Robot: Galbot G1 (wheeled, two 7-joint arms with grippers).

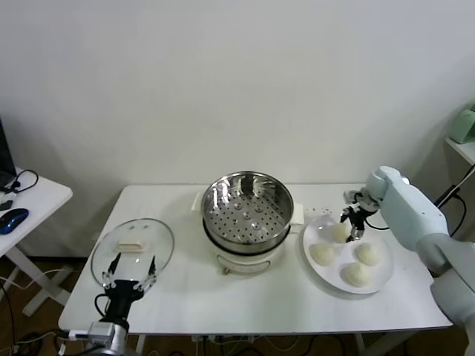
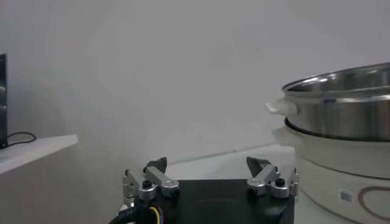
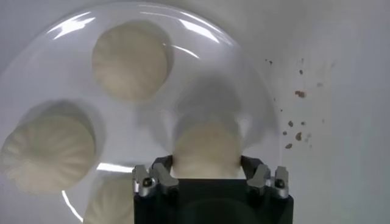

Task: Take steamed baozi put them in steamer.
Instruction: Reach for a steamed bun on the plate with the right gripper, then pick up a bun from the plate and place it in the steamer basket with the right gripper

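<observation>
Several cream-white baozi lie on a white plate (image 1: 383,278) at the table's right. My right gripper (image 1: 354,222) reaches down over the plate's back left, and its jaws are closing around one baozi (image 3: 206,149), which still rests on the plate (image 3: 201,64). Three other baozi (image 1: 322,254) (image 1: 367,254) (image 1: 356,274) lie loose beside it. The steamer (image 1: 246,211), a shiny steel pot with a perforated tray on a white base, stands at mid-table with nothing in it. My left gripper (image 1: 132,276) hangs open and idle at the front left.
A round glass lid (image 1: 133,248) with a pale knob lies flat on the table's left, just beyond the left gripper. In the left wrist view the steamer (image 2: 341,109) stands close by. A side table with a blue mouse (image 1: 13,219) is at the far left.
</observation>
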